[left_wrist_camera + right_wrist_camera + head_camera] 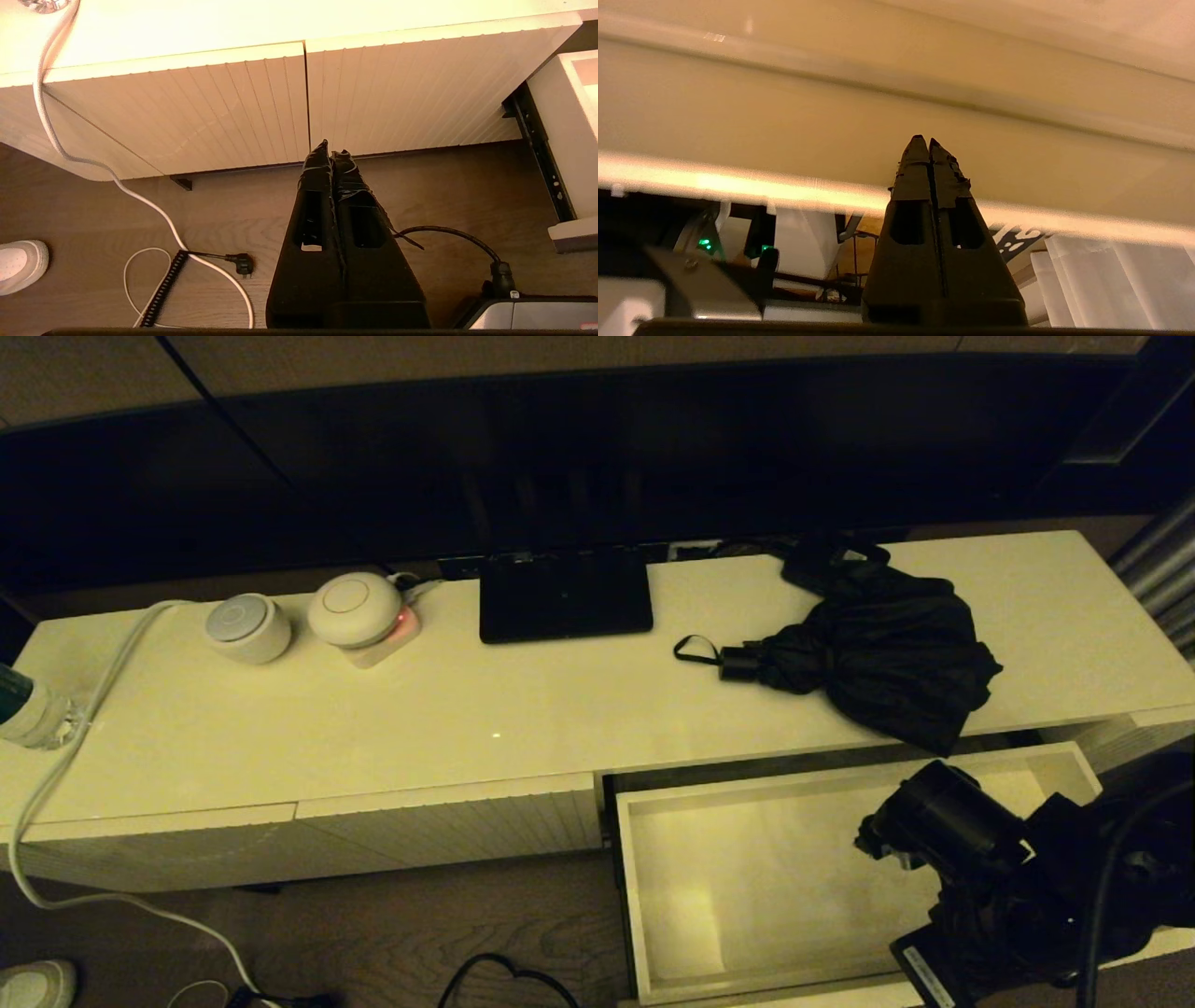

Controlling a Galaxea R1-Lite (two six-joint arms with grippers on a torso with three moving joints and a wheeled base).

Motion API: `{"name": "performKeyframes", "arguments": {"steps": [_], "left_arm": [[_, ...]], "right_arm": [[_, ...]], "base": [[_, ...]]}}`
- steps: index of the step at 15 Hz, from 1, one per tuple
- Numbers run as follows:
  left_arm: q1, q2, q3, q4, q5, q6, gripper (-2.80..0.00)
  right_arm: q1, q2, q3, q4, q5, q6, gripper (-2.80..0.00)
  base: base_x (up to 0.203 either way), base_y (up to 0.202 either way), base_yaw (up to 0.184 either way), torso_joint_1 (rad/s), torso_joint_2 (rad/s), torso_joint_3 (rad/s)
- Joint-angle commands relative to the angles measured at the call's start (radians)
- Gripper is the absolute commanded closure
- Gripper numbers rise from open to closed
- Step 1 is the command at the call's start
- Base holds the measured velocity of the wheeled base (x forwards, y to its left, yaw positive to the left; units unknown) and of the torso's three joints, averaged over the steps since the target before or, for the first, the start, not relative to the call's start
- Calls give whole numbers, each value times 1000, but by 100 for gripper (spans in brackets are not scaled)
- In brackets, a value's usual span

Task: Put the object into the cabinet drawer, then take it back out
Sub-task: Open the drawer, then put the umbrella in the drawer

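The black folding umbrella [878, 663] lies on the cabinet top at the right, above the drawer. Its baggy fabric reaches the top's front edge, and its short handle and strap loop [695, 651] point left. The cabinet drawer [644, 896] is pulled out, and the part of its pale interior that shows holds nothing. My right arm [990, 868] hangs over the drawer's right front corner. The right gripper [928, 142] is shut on nothing, close to a cream drawer surface [878, 116]. My left gripper [331, 147] is shut and empty, low over the floor before the ribbed front panels [233, 107].
On the cabinet top stand a flat black stand base [565, 595], two round white devices [247, 627] [355, 609] and a bottle [28, 709] at the far left. A white cable [84, 728] runs off the top to the floor. Cables [187, 252] and a shoe [18, 263] lie on the floor.
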Motion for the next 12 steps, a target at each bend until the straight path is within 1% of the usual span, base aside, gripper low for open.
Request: {"name": "performKeyframes", "arguments": {"steps": [1, 2, 3, 4, 7, 9, 11, 12], "left_arm": [[0, 0, 3, -1, 1, 0, 0], [0, 0, 3, 0, 1, 0, 0], [0, 0, 3, 1, 1, 0, 0], [0, 0, 3, -1, 1, 0, 0], [0, 0, 3, -1, 1, 0, 0], [0, 0, 3, -1, 1, 0, 0], [0, 0, 3, -1, 1, 0, 0], [0, 0, 3, -1, 1, 0, 0]], "right_arm": [[-2, -137, -20, -25, -19, -33, 0], [-3, -206, -26, -25, -30, -100, 0], [-5, -282, -28, -25, -37, -198, 0], [-7, -355, -27, -21, -41, -314, 0], [-9, -518, -16, 14, -60, -832, 0], [-9, -568, -13, 7, -110, -1143, 0], [-12, -575, -11, -73, -136, -1431, 0], [-14, -562, -11, -139, -139, -1558, 0]], "base": [[0, 0, 0, 0, 0, 0], [0, 0, 0, 0, 0, 0], [0, 0, 0, 0, 0, 0], [0, 0, 0, 0, 0, 0], [0, 0, 0, 0, 0, 0], [0, 0, 0, 0, 0, 0], [0, 0, 0, 0, 0, 0], [0, 0, 0, 0, 0, 0]]}}
